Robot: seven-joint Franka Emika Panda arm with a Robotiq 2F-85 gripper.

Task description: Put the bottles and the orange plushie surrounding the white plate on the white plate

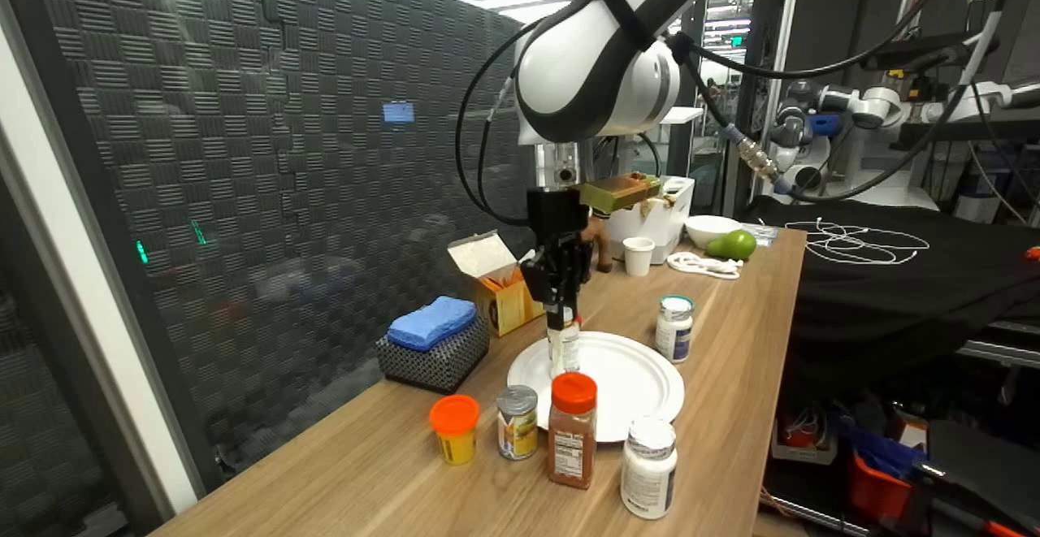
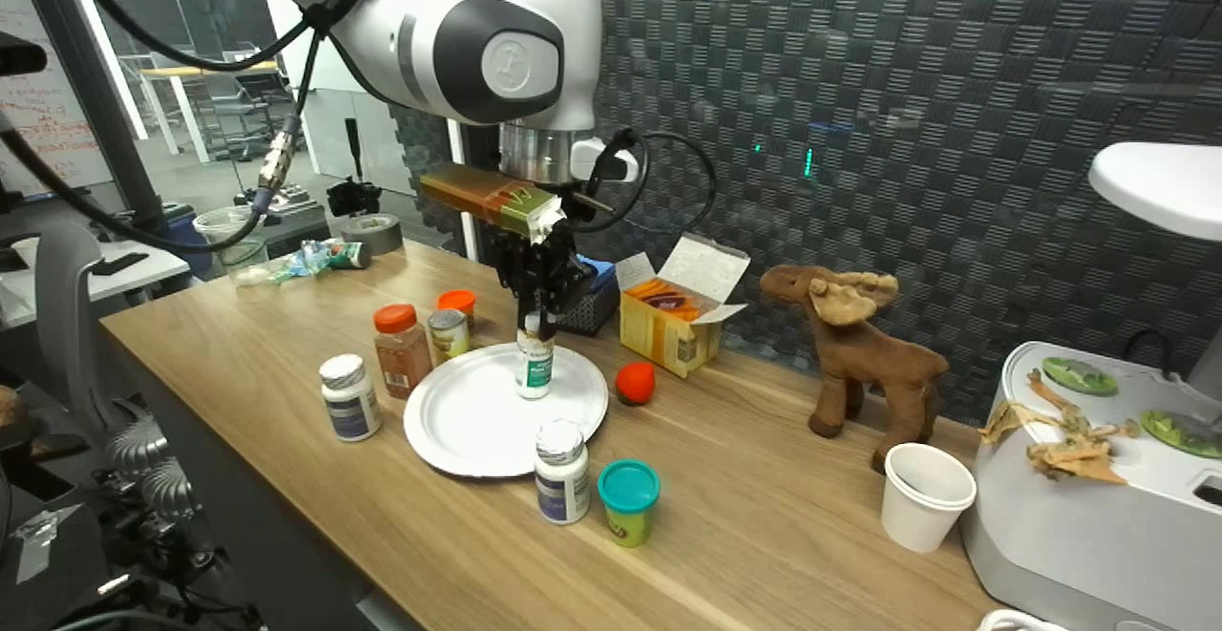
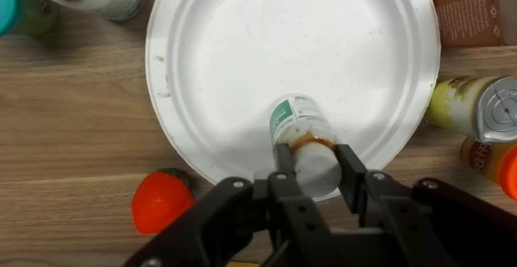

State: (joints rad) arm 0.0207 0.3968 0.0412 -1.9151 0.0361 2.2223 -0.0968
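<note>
— Where's the white bottle (image 3: 303, 123); is it held?
— Lower middle of the wrist view, base apparently on the white plate (image 3: 291, 49); the gripper (image 3: 314, 160) clasps its capped end from above; its long axis looks upright, so releasing should leave it standing.

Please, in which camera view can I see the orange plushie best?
The wrist view: the orange plushie appears largest there, green top included. In an exterior view it is whole but smaller, near the yellow box. Where the gripped bottle is in front, in an exterior view, at most a red-orange speck shows.
</note>
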